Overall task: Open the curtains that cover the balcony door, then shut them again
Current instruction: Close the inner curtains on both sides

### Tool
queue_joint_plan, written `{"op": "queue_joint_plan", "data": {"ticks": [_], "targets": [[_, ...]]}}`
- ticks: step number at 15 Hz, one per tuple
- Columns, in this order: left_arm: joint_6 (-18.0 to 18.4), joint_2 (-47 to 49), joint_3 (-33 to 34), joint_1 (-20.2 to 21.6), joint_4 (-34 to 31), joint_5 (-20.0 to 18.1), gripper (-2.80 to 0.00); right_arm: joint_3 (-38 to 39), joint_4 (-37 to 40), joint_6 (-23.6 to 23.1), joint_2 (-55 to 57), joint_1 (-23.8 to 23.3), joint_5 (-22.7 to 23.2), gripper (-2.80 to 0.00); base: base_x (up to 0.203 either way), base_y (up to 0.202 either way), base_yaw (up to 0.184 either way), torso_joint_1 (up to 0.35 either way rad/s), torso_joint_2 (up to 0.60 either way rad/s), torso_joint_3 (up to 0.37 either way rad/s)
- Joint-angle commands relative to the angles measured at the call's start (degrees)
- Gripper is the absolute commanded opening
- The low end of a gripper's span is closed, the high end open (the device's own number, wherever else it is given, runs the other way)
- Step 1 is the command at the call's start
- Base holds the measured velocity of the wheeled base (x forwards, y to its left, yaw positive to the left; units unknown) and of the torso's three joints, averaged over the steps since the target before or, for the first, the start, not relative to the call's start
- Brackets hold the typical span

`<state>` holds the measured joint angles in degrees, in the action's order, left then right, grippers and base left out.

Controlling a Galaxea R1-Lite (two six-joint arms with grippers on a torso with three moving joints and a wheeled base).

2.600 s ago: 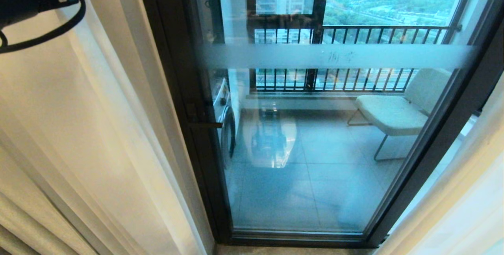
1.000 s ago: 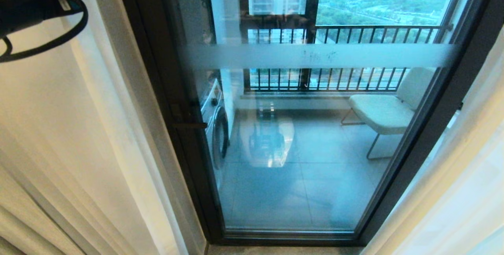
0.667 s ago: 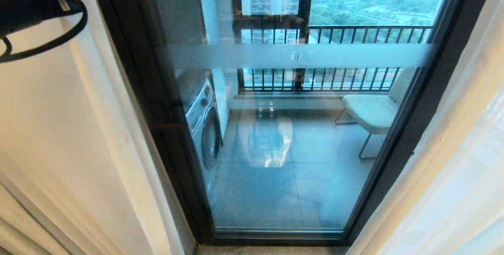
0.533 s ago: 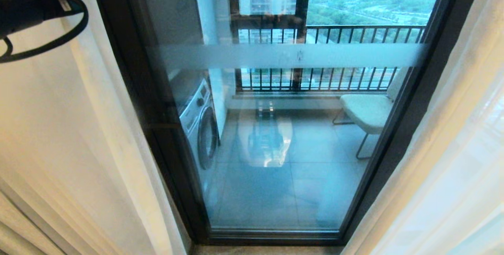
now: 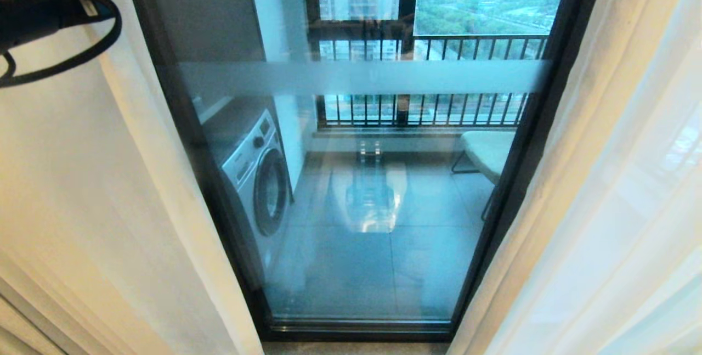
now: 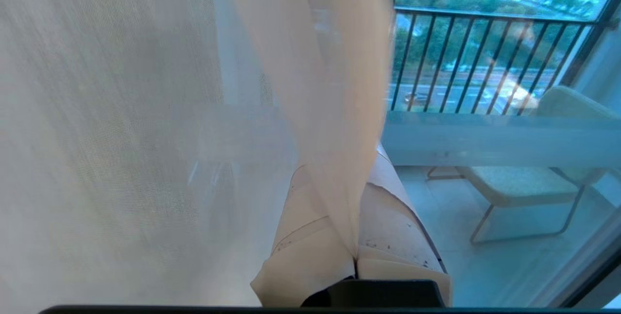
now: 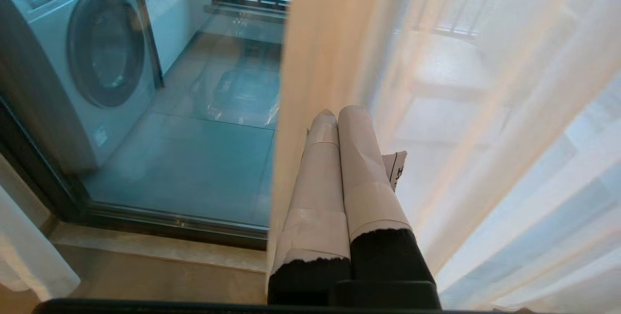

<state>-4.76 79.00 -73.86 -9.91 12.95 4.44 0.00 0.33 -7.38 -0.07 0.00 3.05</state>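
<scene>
The balcony door (image 5: 356, 78), dark-framed glass with a frosted band, shows between two curtains. The left curtain (image 5: 82, 179) hangs at the left, the right curtain (image 5: 603, 207) at the right. My left arm (image 5: 33, 9) is raised at the top left corner. In the left wrist view my left gripper (image 6: 347, 178) is shut on a fold of the sheer left curtain (image 6: 145, 134). My right gripper (image 7: 338, 112) is shut with nothing in it. It hangs low beside the edge of the right curtain (image 7: 330, 37), near the door's sill (image 7: 160, 222).
Behind the glass stand a washing machine (image 5: 255, 174) at the left, a pale chair (image 5: 485, 152) at the right and a black railing (image 5: 428, 108) at the back. The door's dark frame (image 5: 515, 179) runs down beside the right curtain.
The whole picture has slid left, so the camera has moved right. The left curtain in my grip came along. The strip of bare glass is narrower, and the washing machine is in view.
</scene>
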Motion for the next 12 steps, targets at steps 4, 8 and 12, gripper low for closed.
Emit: {"op": "queue_joint_plan", "data": {"ticks": [4, 8, 12], "targets": [[0.19, -0.68, 1.53, 0.07, 0.23, 0.05, -2.80, 0.00, 0.02, -0.09, 0.07, 0.00, 0.03, -2.80, 0.000, -0.191, 0.000, 0.004, 0.00, 0.002], [0.19, -0.68, 1.44, 0.07, 0.23, 0.05, -2.80, 0.00, 0.02, -0.09, 0.07, 0.00, 0.03, -2.80, 0.000, -0.189, 0.003, 0.003, 0.00, 0.004], [0.19, -0.68, 1.46, 0.16, 0.32, 0.05, -2.80, 0.00, 0.02, -0.09, 0.07, 0.00, 0.03, -2.80, 0.000, -0.190, 0.001, 0.004, 0.00, 0.004]]}}
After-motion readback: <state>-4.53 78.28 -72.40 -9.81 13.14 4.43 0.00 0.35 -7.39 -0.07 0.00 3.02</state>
